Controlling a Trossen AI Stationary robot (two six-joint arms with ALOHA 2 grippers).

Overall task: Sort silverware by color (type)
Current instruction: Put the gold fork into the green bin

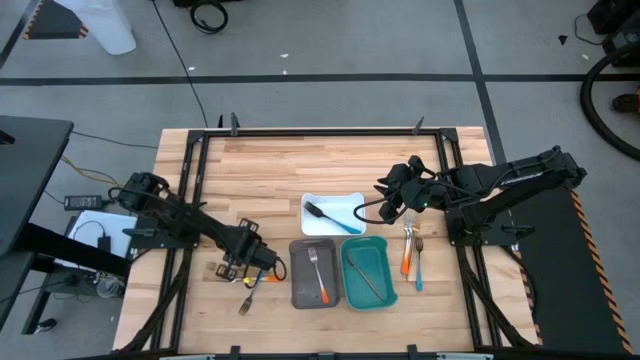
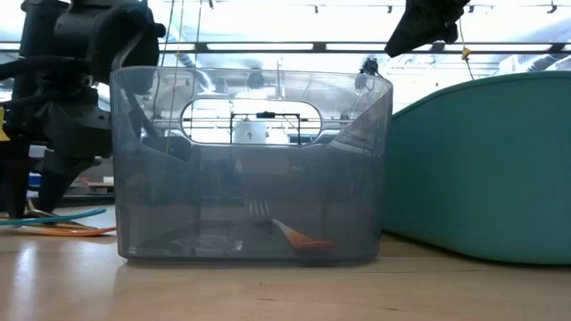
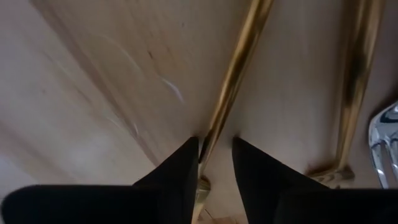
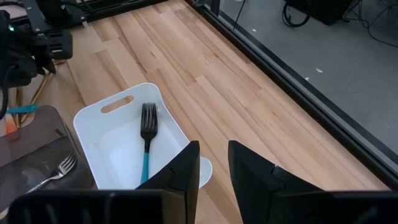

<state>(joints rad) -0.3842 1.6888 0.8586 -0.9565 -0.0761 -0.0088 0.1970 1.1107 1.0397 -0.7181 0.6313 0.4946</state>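
We see the left end effector (image 1: 250, 262) down low on the tabletop (image 1: 260, 160), just left of the grey tray (image 1: 298, 292). In its wrist view its fingers (image 3: 177, 171) stand a little apart, one on each side of a gold handle (image 3: 233, 81), not clamped on it. A second gold piece (image 3: 354, 87) lies just beside it, and a silver fork (image 1: 245, 303) sits nearby.

The right end effector (image 1: 392, 190) hovers by the right end of the white tray (image 1: 350, 199), fingers slightly apart and holding nothing. In that tray lies a teal-handled fork (image 4: 147, 140) with a dark head.

The grey tray holds an orange-handled fork (image 1: 318, 272); in the low view we see the orange handle (image 2: 303, 239) through the clear wall. The teal tray (image 1: 390, 295) holds a gold piece (image 1: 366, 277).

Right of the teal tray lie two more forks close together, one orange-handled (image 1: 406, 250), one blue-handled (image 1: 419, 265).
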